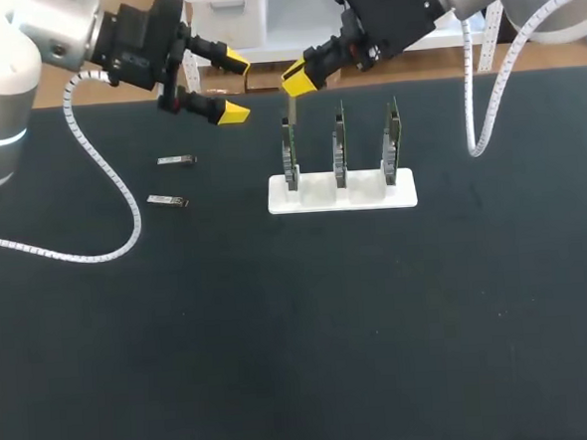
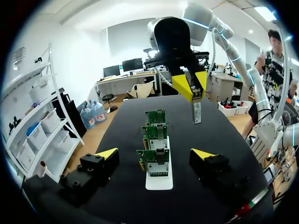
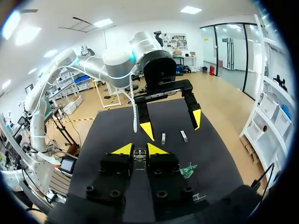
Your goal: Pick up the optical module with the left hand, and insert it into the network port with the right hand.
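Right gripper (image 1: 300, 80), pinching the optical module (image 1: 292, 111), should square it over the leftmost network port (image 2: 158, 153); left gripper (image 1: 232, 85) gapes wide, empty.

The black table (image 1: 282, 360) carries a white stand (image 1: 342, 194) holding three upright green boards (image 1: 340, 142) near the middle of its far edge, with a small module (image 1: 176, 161) and a second module (image 1: 168, 201) lying apart toward its left edge.

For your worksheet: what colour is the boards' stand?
White; the stand shows best in head view.
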Controlling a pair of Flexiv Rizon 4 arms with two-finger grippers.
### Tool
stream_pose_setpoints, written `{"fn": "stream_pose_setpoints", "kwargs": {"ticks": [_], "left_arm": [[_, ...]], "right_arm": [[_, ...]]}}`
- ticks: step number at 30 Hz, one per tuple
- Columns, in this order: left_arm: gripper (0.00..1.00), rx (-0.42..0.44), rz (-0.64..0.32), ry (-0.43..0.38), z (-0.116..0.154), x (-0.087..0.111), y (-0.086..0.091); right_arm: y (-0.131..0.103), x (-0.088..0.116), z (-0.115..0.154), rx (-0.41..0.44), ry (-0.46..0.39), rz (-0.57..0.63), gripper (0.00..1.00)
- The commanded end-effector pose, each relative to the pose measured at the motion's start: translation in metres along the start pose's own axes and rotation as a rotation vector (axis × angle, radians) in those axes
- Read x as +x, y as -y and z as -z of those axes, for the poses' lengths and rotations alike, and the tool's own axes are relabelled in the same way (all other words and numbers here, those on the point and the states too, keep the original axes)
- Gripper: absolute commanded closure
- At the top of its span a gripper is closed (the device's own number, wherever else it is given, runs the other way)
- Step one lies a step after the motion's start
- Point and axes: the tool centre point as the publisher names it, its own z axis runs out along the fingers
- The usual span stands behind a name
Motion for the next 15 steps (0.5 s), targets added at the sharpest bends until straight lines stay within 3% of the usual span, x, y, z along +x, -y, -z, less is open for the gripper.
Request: {"fn": "stream_pose_setpoints", "kwargs": {"ticks": [1, 15], "left_arm": [[0.0, 0.005, 0.002, -0.006, 0.0, -0.001, -0.002], [0.0, 0.005, 0.002, -0.006, 0.0, -0.001, -0.002]], "right_arm": [[-0.003, 0.0, 0.001, 0.006, 0.0, -0.001, 1.0], [-0.018, 0.0, -0.003, -0.001, -0.033, 0.012, 1.0]]}}
